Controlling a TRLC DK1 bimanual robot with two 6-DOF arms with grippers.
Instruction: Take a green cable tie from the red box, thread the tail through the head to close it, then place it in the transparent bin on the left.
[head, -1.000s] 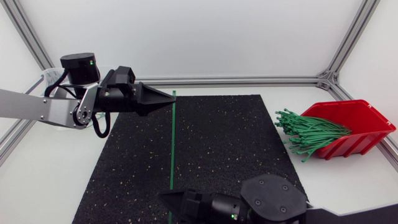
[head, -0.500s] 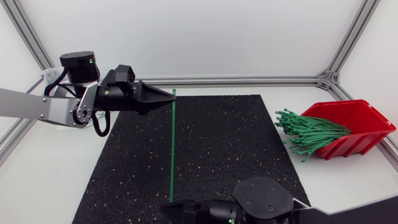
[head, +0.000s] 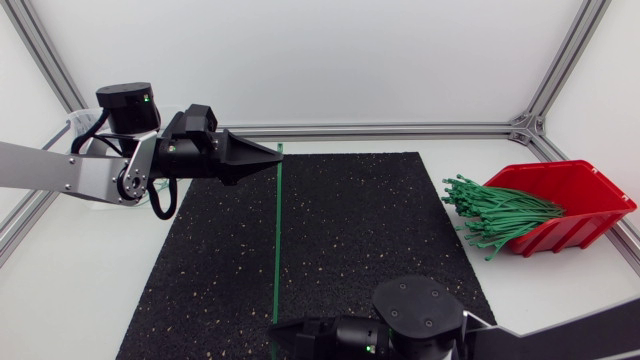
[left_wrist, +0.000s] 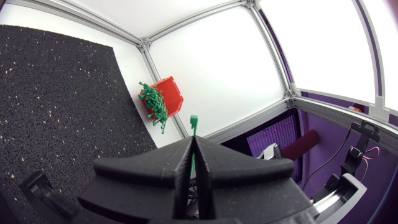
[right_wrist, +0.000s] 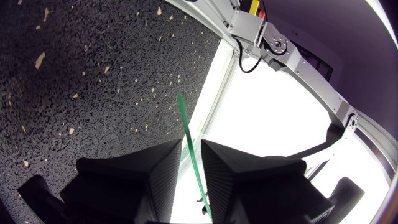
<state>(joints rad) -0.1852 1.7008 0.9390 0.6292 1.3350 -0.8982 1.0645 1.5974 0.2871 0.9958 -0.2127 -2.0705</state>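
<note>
Covering the middle of the white table (head: 80, 280), a black speckled mat (head: 370, 230) gives a rough, grippy surface under the work. The left arm (head: 60, 172) comes in over the mat's far left corner. The right arm (head: 430, 320) sits low at the mat's near edge. The red box (head: 575, 195) stands off the mat at the table's right edge, with a bundle of green ties (head: 500, 212) spilling from its mouth. The transparent bin (head: 72, 126) is mostly hidden behind the left arm at the far left corner, so both are well apart from the grippers. Between the two grippers runs one green cable tie (head: 277, 240), straight, its long axis going from the mat's far edge to its near edge. The left gripper (head: 272, 159) is clenched on the far end, and what looks like the head (left_wrist: 193, 119) pokes out just past its tips. At the near end the right gripper (head: 281, 330) is nearly closed: its fingers (right_wrist: 165, 165) stand only slightly apart with the strap between them, touching neither that I can see. Threading likely needs the right gripper to take that near tail and curl it back toward the head.
</note>
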